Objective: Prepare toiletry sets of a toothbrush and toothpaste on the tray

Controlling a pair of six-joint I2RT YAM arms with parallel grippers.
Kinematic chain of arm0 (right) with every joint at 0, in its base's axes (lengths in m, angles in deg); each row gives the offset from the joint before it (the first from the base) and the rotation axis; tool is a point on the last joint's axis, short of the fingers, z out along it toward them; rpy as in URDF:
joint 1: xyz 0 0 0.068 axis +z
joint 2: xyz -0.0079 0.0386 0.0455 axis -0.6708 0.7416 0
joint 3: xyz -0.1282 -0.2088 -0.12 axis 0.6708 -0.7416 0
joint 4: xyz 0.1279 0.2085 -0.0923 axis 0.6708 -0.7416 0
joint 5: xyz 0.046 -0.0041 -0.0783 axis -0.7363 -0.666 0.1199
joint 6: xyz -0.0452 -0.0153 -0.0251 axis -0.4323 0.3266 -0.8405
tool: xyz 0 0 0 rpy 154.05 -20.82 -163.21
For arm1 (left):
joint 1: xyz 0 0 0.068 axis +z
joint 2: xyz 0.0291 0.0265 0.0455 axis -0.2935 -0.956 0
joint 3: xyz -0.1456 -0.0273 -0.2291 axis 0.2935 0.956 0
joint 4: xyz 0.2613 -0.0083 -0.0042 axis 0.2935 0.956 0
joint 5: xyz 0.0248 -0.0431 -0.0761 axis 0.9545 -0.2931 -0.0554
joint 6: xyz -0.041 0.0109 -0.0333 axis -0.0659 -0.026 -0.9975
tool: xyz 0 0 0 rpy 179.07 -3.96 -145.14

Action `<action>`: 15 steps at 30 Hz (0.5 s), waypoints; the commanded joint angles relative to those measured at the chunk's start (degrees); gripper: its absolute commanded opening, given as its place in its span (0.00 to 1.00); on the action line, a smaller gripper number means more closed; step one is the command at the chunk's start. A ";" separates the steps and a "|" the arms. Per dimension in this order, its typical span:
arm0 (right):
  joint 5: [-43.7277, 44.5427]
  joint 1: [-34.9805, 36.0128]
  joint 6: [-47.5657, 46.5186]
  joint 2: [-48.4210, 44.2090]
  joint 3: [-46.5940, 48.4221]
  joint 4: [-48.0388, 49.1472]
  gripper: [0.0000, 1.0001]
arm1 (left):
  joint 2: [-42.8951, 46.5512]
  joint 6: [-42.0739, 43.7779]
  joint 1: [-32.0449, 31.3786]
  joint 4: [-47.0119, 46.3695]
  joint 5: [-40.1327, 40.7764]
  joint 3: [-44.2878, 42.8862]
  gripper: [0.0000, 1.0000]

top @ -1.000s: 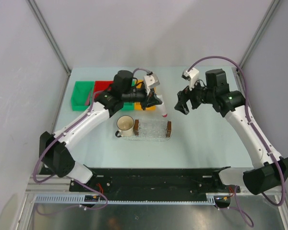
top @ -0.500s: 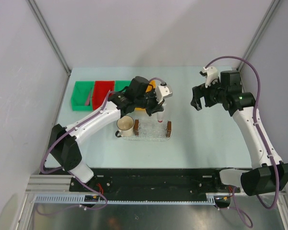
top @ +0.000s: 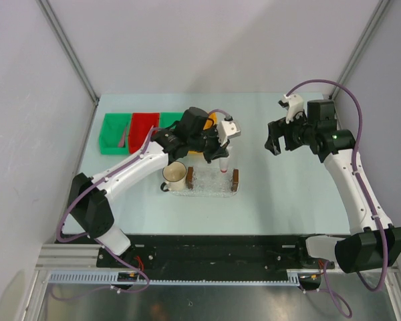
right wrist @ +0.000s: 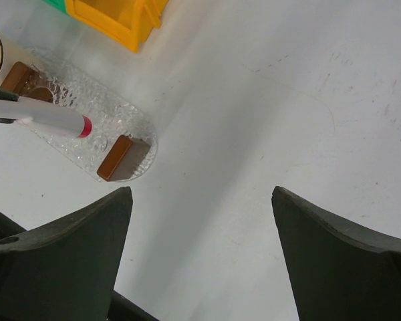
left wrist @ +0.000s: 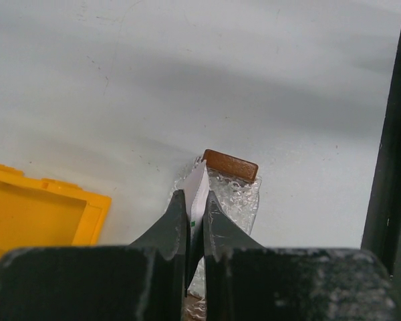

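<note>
Pinching the toothpaste (left wrist: 198,182) by its flat crimped end, probably the firmest hold on a light, squashy tube, the closed left pincer (left wrist: 195,200) hangs it cap-down over the tray (top: 207,186), while the right pincer (right wrist: 200,195) gapes empty, well apart.

I see the tray (right wrist: 117,120) as clear, bumpy plastic; its end block (right wrist: 123,158) looks like wood, perhaps. The table (right wrist: 267,100) is matt and scuffed, the bin (right wrist: 113,17) glossy plastic.

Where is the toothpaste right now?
Top view, centre: the small pale toothpaste tube with a red cap hangs cap-down in the shut left pincer, over the clear plastic tray with brown end blocks, right of the cream mug.
</note>
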 commanded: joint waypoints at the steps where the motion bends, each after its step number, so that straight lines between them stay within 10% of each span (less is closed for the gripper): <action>1: -1.42 -0.43 0.68 -0.31 -0.36 1.42 0.91 | 0.87 1.09 -0.68 -1.31 -4.56 -1.03 0.00; 15: -2.56 -0.60 0.60 -1.10 -0.97 1.25 0.91 | 1.74 0.91 -1.03 -2.97 -5.97 1.69 0.00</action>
